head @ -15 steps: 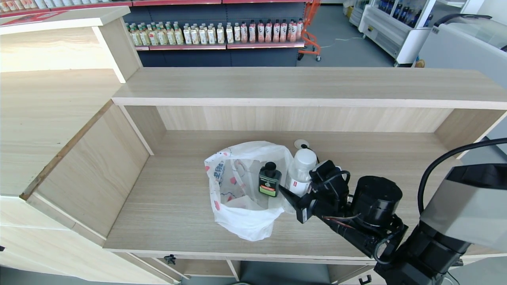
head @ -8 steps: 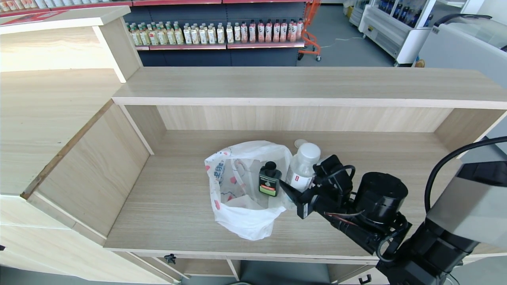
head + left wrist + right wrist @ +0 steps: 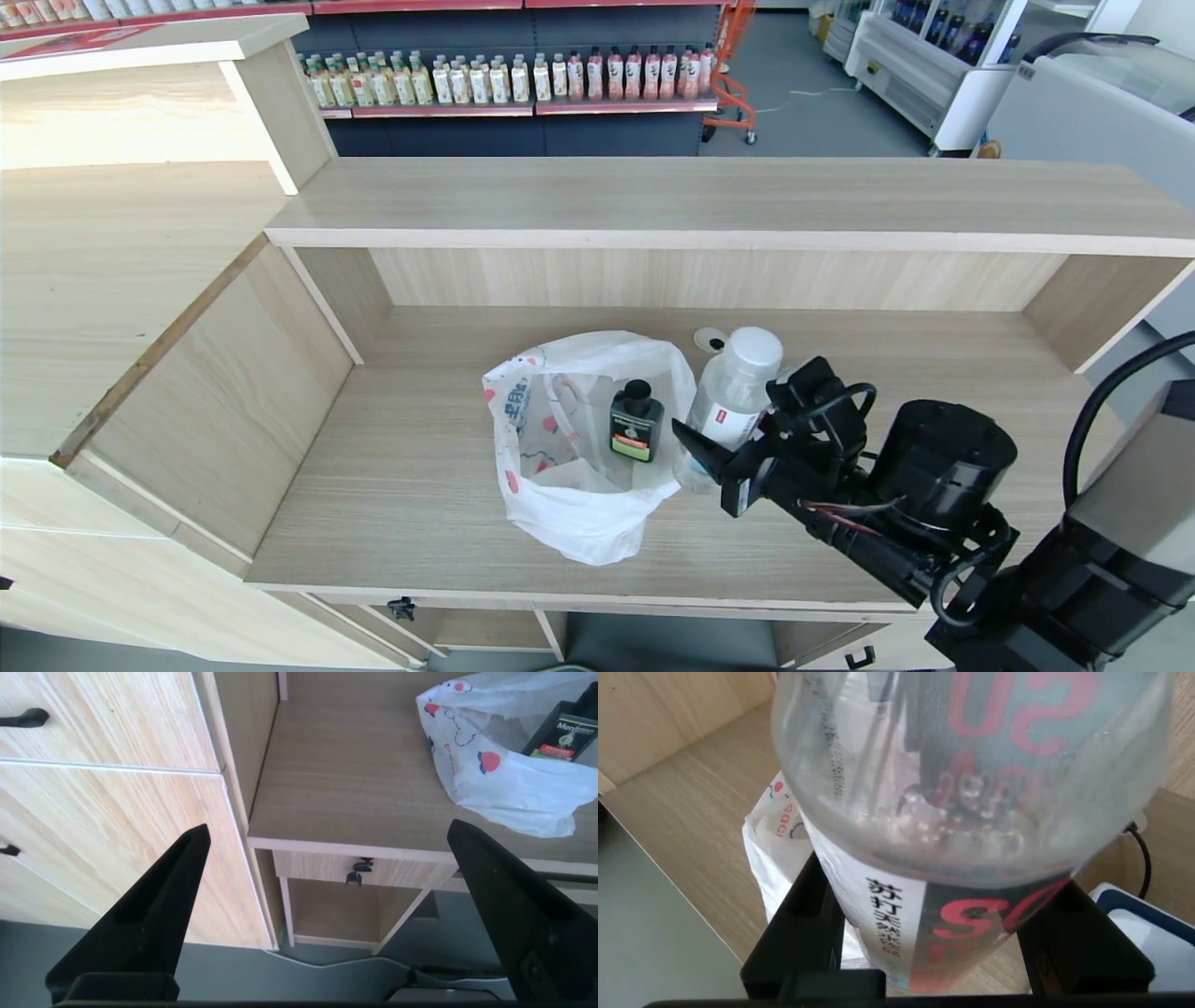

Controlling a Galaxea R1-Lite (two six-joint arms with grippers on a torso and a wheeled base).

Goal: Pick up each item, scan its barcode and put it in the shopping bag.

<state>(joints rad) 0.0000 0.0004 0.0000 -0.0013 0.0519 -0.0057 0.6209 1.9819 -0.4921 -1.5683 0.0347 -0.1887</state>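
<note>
One hand loaded: the right hand (image 3: 711, 446) is clamped on the clear bottle (image 3: 738, 392), which leans just beside the right side of the shopping bag (image 3: 560, 523), toward the middle of the surface (image 3: 420, 485).
Other hand: the left hand (image 3: 329, 833) has its fingers apart and holds nothing, high up off the surface's front edge near its left corner.
Done: a dark bottle (image 3: 636, 422) stands inside the bag.
Left: the clear bottle is not yet bagged, and whether it is scanned I cannot tell.
</note>
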